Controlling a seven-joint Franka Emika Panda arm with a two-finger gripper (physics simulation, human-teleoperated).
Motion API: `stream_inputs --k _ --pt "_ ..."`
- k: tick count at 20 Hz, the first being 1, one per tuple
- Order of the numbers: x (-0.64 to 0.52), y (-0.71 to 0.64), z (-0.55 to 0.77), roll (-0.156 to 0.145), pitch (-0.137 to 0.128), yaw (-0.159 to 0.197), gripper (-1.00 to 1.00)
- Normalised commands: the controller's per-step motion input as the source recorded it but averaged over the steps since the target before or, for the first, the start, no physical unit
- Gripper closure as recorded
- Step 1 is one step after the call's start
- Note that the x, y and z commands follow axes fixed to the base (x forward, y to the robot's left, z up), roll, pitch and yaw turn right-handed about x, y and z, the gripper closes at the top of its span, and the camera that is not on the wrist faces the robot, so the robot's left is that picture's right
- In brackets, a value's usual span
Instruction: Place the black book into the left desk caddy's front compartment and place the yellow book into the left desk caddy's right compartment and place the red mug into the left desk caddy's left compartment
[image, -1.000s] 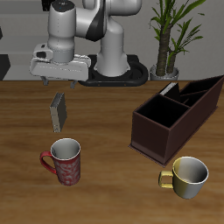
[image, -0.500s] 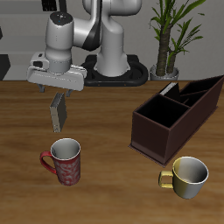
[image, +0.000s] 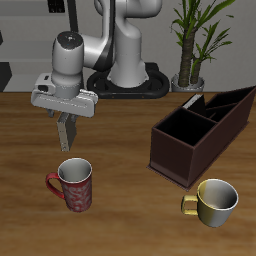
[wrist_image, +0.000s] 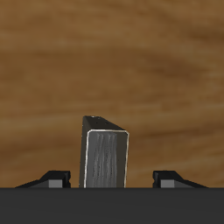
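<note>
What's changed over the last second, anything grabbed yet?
The gripper has come down over the upright black book, which now stands between the open jaws; in the wrist view the fingers stand apart from its sides, so nothing is gripped yet. The book, the red mug, the pale-yellow mug and the left desk caddy have stayed put.

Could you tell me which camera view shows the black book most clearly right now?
The wrist view: the black book stands upright, filling the middle, its speckled cover and pale edge plain. In the exterior view, the book is small and partly hidden under the gripper.
</note>
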Motion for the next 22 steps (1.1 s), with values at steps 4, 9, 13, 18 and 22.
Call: stream_inputs --k 4,9,13,18,22 --pt "0.04 -0.09 -0.15 -0.014 0.003 -0.073 1.00" --pt "0.03 0.17 -0.01 0.031 -0.005 -0.030 1.00" --pt "-0.17 0.24 0.42 -0.013 -0.042 -0.021 1.00" --pt "-0.09 0.27 0.52 -0.074 -0.013 -0.076 1.00" --pt "0.06 0.38 0.65 -0.064 -0.003 -0.065 1.00"
